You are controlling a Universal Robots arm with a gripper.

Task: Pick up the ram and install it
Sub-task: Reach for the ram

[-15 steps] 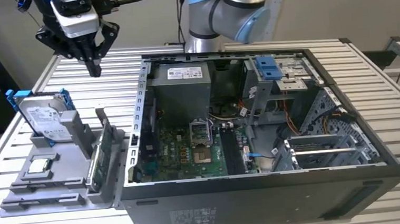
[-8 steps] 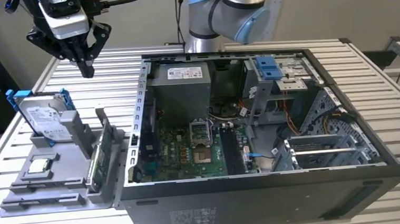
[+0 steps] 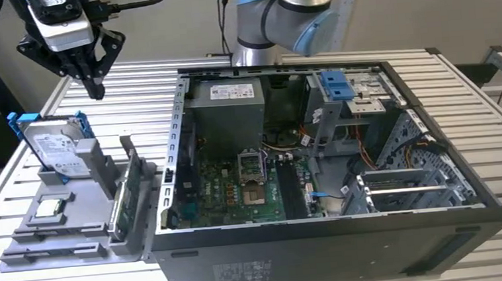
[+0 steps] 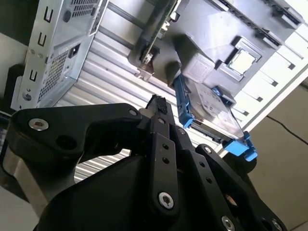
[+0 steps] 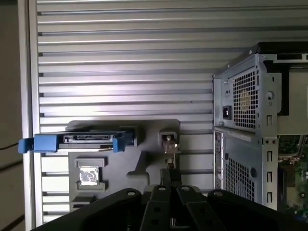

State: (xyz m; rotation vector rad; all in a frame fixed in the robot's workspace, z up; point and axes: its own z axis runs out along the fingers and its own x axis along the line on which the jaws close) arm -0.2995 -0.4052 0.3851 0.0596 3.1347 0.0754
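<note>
1. The end effector (image 3: 96,90) hangs well above the worktop, pointing down. Its black, matte fingers (image 4: 156,137) are drawn together tip to tip into a narrow wedge. Small screw heads dot their jointed links.
2. Directly above the end effector sits a boxy pale grey housing (image 3: 59,21) with dark cables trailing from it.
3. Below the end effector lies the worktop (image 3: 141,88), made of ribbed aluminium slats with a bright sheen.
4. Also below, resting on those slats, is a holder (image 3: 29,252) of matte grey plastic with moulded slots and posts.
   - A silver-lidded hard drive (image 3: 57,151) stands in it, tilted, inside a blue plastic frame (image 3: 19,120).
   - A small square silver processor chip (image 3: 51,207) lies flat in a recess.
   - A green card (image 3: 121,212) stands on edge at the holder's side nearest the case.
   - In the first wrist view, the card's shiny metal bracket (image 5: 168,144) sits almost straight beneath the fingertips.
5. Lower than the end effector, toward the exterior view's right, is the open computer case (image 3: 330,254). It is dark grey sheet steel with perforated panels. Inside are a green motherboard (image 3: 228,195), a plain grey power supply box (image 3: 227,112) and a blue plastic latch (image 3: 336,85).
6. I cannot tell for certain where the ram is. Two long, dark, narrow strips (image 3: 288,187) lie side by side on the motherboard, just beside the square socket and well apart from the end effector. I cannot tell whether either strip is the ram.
7. Beyond the case rises the arm (image 3: 299,11), a silver tube with light-blue joint caps.
</note>
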